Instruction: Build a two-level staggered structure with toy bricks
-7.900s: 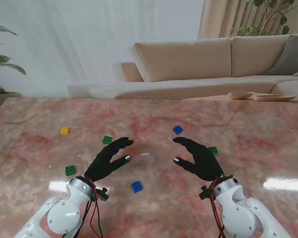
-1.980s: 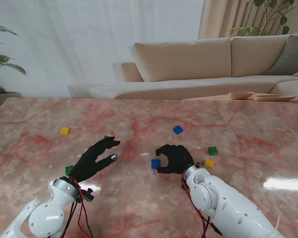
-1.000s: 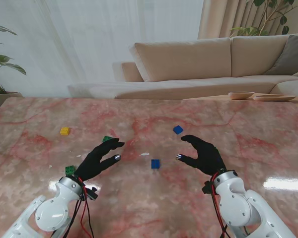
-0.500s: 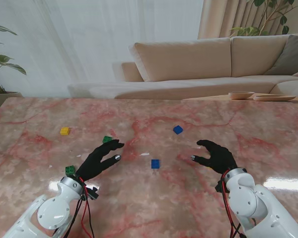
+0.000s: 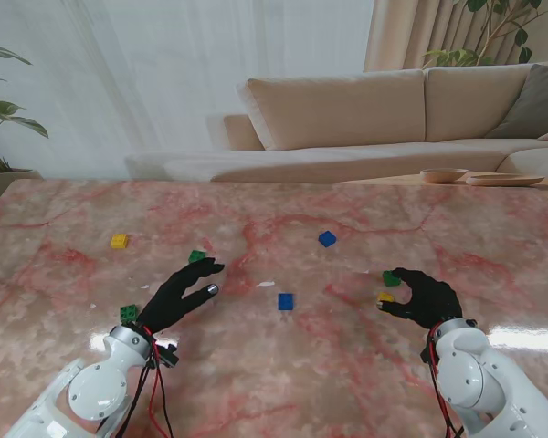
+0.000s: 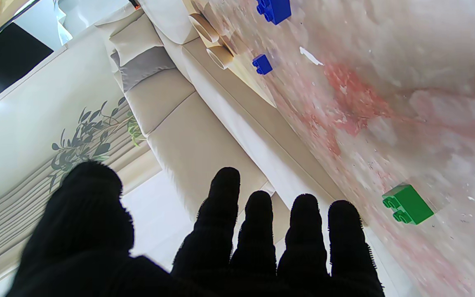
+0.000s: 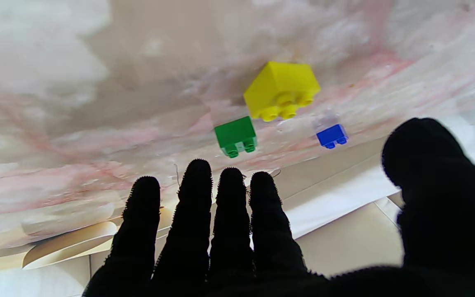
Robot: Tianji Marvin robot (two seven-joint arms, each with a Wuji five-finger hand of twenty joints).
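Two black-gloved hands are hovering over the pink marble table (image 5: pixel 283 383), neither holding anything; right hand (image 5: pixel 420 297) is reaching over the right part of the table, fingers apart and thumb spread wide, palm toward the surface; its fingertips (image 7: pixel 198 173) are hanging just short of a yellow brick (image 5: pixel 384 297) and a green brick (image 5: pixel 391 277), the two lying near each other, the green one farther from me; in the right wrist view the yellow brick (image 7: pixel 281 88) is showing four studs and the green brick (image 7: pixel 236 135) is sitting just beside it, with a small blue brick (image 7: pixel 331 135) farther off; left hand (image 5: pixel 181 294) is hanging over the left part of the table, fingers (image 6: pixel 258 231) extended and spread, thumb out, empty; another green brick (image 5: pixel 197 256) is lying just beyond its fingertips, and a third green brick (image 5: pixel 129 313) is sitting near its wrist; a blue brick (image 5: pixel 286 301) is resting alone between the two hands, well apart from both; the farther blue brick (image 5: pixel 327 238) is lying toward the sofa side; a second yellow brick (image 5: pixel 119 241) is sitting far left; all bricks are lying single on the table, none stacked; a sofa (image 5: pixel 384 114) is standing behind the table.
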